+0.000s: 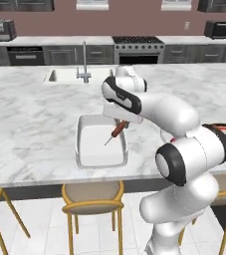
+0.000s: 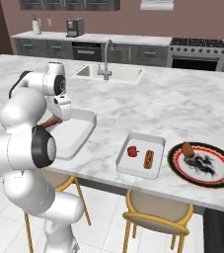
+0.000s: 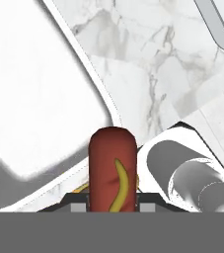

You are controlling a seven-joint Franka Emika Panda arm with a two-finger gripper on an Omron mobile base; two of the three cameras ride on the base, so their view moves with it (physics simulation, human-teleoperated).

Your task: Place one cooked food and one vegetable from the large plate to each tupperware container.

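Gripper: gripper (image 1: 120,127) above the near tupperware container, jaws clenched on a corn dog
Corn dog: red-brown corn dog (image 1: 117,130) on a thin stick, tilted, stick end pointing down toward the container floor; in the hand view it (image 3: 112,168) stands between the finger tips, yellow mustard squiggle on its face
Near container: pale rectangular tupperware container (image 1: 84,149) on the counter (image 1: 30,124), close to the front edge, nothing lying in it
Second container: tupperware container (image 2: 155,146) to the robot's right, just beside the large plate; holds a red vegetable (image 2: 132,151) and a hot dog in a bun (image 2: 148,159), the two apart
Large plate: black-rimmed plate (image 2: 222,180) near the front edge of the counter; a brown vegetable lies on it
Sink: sink with faucet (image 2: 106,66) set in the counter farther back
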